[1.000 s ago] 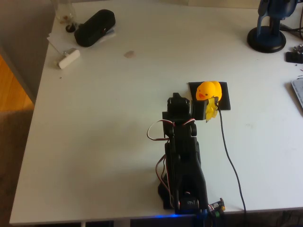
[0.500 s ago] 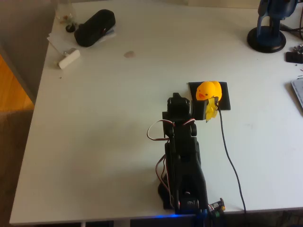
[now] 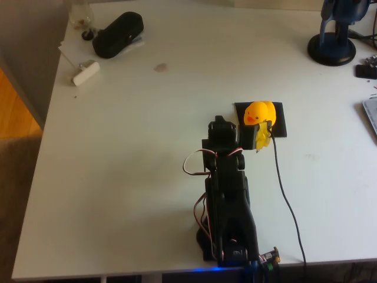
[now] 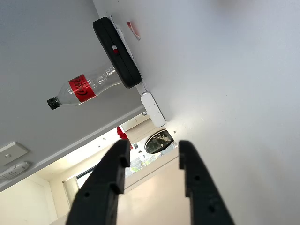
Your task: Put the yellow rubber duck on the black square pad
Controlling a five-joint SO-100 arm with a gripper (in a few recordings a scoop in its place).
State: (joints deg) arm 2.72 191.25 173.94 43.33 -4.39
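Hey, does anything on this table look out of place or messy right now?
Mostly tidy. The yellow rubber duck sits on the black square pad. The oddities: a small brownish stain on the table, and a black case lying askew on loose papers.

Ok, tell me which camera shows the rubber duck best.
The overhead view: the yellow rubber duck sits in plain sight on the black square pad, just beyond the arm's wrist. The wrist view points elsewhere, at the open gripper, a black case and a bottle, so it gives nothing on the duck.
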